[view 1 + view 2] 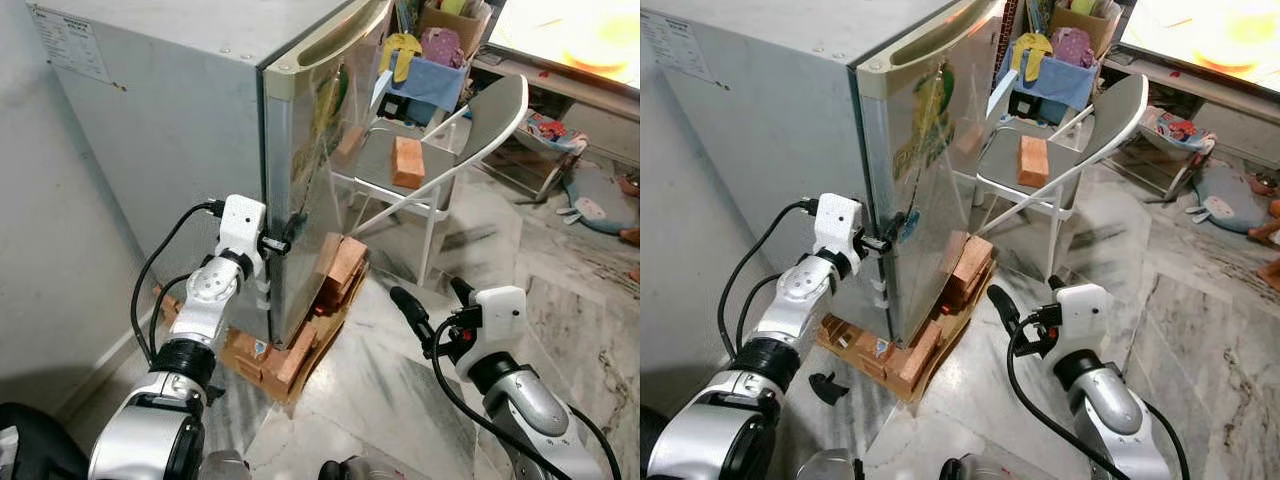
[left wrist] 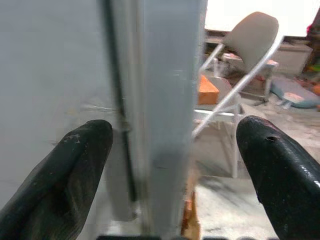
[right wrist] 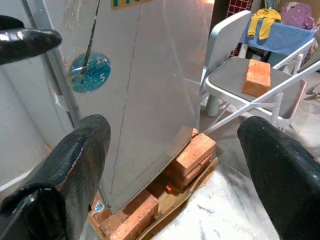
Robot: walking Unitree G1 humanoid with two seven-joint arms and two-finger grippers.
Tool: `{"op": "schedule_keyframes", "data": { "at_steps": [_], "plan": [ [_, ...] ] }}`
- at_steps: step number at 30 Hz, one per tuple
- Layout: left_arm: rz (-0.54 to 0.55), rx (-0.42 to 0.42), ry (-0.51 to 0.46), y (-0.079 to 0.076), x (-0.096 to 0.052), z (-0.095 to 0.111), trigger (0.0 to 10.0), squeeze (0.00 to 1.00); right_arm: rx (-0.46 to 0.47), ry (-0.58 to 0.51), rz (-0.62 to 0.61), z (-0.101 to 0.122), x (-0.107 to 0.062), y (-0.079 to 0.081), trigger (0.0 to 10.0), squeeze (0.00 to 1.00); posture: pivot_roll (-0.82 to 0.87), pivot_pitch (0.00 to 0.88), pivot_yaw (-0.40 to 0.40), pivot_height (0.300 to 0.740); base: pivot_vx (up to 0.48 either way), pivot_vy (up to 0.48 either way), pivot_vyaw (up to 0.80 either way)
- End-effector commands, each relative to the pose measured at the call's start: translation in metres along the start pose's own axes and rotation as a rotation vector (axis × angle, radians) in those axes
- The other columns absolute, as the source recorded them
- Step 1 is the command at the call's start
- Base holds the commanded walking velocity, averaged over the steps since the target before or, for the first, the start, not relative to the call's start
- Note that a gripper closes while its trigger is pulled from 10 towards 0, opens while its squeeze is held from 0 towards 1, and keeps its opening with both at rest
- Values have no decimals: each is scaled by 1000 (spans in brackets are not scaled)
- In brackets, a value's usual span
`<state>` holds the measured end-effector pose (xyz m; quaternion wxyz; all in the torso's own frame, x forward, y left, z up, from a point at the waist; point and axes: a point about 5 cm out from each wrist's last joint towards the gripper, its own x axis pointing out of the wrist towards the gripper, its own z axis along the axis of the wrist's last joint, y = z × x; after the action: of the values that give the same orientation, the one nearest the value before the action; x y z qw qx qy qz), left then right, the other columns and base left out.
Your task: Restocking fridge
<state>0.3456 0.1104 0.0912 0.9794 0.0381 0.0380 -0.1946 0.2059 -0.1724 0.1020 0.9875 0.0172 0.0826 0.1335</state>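
A small silver fridge (image 1: 170,120) stands with its door (image 1: 312,170) closed, raised on bricks (image 1: 338,268) and cardboard. My left gripper (image 1: 284,236) is at the door's near vertical edge, about halfway up. It is open, with one finger on the side wall and the other finger (image 2: 280,165) on the door's front; the door seam (image 2: 122,125) lies between them. My right gripper (image 1: 432,296) hangs open low over the marble floor, right of the fridge, pointing at the door's lower front (image 3: 150,95) with nothing between its fingers.
A grey folding chair (image 1: 470,125) with a brick (image 1: 407,162) on its seat stands just past the fridge door. Behind it is a blue basket of clothes (image 1: 430,72). A wall (image 1: 40,250) runs close along the fridge's left side. Marble floor (image 1: 560,270) lies open to the right.
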Motion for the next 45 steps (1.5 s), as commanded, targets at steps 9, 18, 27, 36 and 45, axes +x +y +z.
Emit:
{"op": "schedule_keyframes", "data": {
  "at_steps": [9, 18, 27, 36, 45],
  "plan": [
    [-87, 15, -20, -18, 14, 10, 10000, 0, -26, -12, -19, 4, 1, -3, 10000, 0, -7, 0, -88, 740, 0, 0, 0],
    [-119, 54, 12, -35, 28, 19, 10000, 0, -22, -15, -12, 5, 2, 1, 10000, 0, -8, 0, -89, 740, 0, 0, 0],
    [-827, 138, -69, -149, 17, 36, 10000, 0, -6, -111, -20, 32, 10, 9, 10000, 0, -9, 0, -91, 740, 0, 0, 0],
    [-788, 81, -48, -157, 11, 21, 10000, 0, -7, -137, -33, 38, 19, 7, 10000, 0, 3, 0, -99, 740, 0, 0, 0],
    [-327, 57, 0, -41, -13, -13, 10000, 0, 2, -111, -56, 31, 23, 9, 10000, 0, 54, 0, -96, 740, 0, -135, 0]
  ]
}}
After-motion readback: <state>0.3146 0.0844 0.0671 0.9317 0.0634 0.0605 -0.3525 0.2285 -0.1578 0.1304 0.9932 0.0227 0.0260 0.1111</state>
